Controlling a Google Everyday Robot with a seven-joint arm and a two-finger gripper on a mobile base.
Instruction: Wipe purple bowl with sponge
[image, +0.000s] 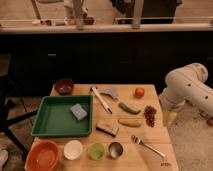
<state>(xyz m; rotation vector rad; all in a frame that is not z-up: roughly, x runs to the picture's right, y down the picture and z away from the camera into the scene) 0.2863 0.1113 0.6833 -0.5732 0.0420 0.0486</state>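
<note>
The purple bowl (64, 86) is small, round and dark maroon, and stands at the table's far left corner. The sponge (78, 111), a pale grey-blue block, lies inside the green tray (47, 120) near its right wall. My white arm (187, 87) reaches in from the right. The gripper (170, 118) hangs just off the table's right edge, far from both the bowl and the sponge, and holds nothing that I can see.
The wooden table (155, 131) also carries an orange bowl (44, 156), a white bowl (73, 149), a green cup (96, 151), a metal cup (116, 149), a fork (148, 146), a brown-and-tan block (107, 128), a white-handled tool (101, 99), a tomato (139, 92) and vegetables. A dark counter (100, 50) stands behind it.
</note>
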